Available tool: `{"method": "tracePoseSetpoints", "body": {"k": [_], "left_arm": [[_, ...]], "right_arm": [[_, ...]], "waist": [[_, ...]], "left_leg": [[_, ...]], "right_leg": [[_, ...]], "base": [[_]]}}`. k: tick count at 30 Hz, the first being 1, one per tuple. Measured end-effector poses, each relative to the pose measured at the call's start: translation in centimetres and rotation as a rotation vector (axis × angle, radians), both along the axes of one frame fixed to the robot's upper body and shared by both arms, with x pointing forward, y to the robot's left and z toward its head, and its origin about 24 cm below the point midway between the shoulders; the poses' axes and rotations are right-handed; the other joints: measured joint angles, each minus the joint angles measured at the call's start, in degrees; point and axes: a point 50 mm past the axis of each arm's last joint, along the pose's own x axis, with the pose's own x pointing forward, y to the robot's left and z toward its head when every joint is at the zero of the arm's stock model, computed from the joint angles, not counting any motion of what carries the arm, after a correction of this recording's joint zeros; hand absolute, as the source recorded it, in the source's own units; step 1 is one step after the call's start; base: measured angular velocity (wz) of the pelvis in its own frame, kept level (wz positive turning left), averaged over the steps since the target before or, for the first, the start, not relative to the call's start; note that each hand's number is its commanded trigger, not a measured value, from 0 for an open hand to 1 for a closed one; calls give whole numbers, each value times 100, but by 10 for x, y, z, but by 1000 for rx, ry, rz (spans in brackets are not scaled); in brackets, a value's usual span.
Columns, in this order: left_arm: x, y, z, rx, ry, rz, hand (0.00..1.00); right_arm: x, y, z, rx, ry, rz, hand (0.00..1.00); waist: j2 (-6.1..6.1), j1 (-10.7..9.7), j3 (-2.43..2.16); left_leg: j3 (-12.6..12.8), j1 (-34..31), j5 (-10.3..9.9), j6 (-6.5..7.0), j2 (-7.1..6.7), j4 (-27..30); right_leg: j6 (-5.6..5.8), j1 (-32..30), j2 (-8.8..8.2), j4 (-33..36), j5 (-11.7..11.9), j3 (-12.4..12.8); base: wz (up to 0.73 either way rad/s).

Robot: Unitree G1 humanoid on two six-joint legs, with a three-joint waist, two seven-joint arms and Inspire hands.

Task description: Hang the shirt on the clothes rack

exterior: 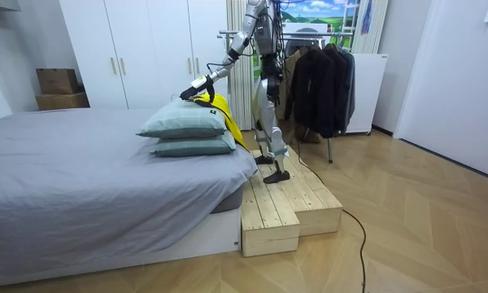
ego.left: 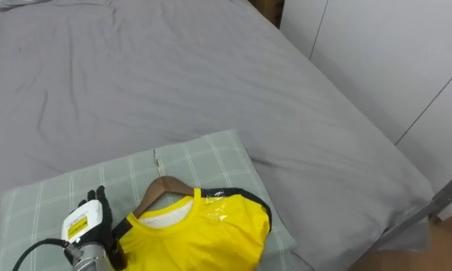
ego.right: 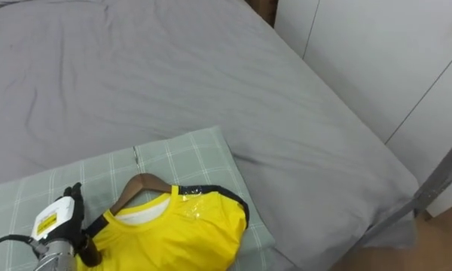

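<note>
A yellow shirt (ego.left: 203, 233) on a wooden hanger (ego.left: 160, 188) lies on a green checked pillow (ego.left: 203, 154) at the edge of the grey bed (ego.left: 173, 75). Its lower part runs off the eye views' bottom edge, and the cloth covers most of the hanger. The left robot hand (ego.left: 87, 222) lies at the shirt's shoulder; its dark fingers are open and do not clasp the cloth. The robot stands on a wooden platform (exterior: 293, 203) beside the bed.

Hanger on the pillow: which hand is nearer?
Left. The left hand is against the left end of the hanger, at the yellow shirt on the pillow. The right hand cannot be placed; nothing of it reaches over the pillow.
</note>
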Motion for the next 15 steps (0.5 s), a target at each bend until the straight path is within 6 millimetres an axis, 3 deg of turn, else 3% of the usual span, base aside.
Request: {"method": "tracePoseSetpoints", "body": {"k": [8, 15], "left_arm": [[2, 4, 2, 11, 3, 6, 0], [3, 4, 3, 12, 6, 9, 0]], "right_arm": [[0, 1, 0, -15, 7, 26, 0], [0, 3, -1, -26, 12, 51, 0]], "waist": [[-113, 1, -16], [-122, 7, -17]], "left_leg": [[3, -144, 0, 0, 19, 111], [4, -146, 0, 0, 21, 110]], "right_leg": [[-19, -75, -1, -4, 15, -6], [-21, -75, -1, -5, 17, -12]], "base": [[0], [0]]}}
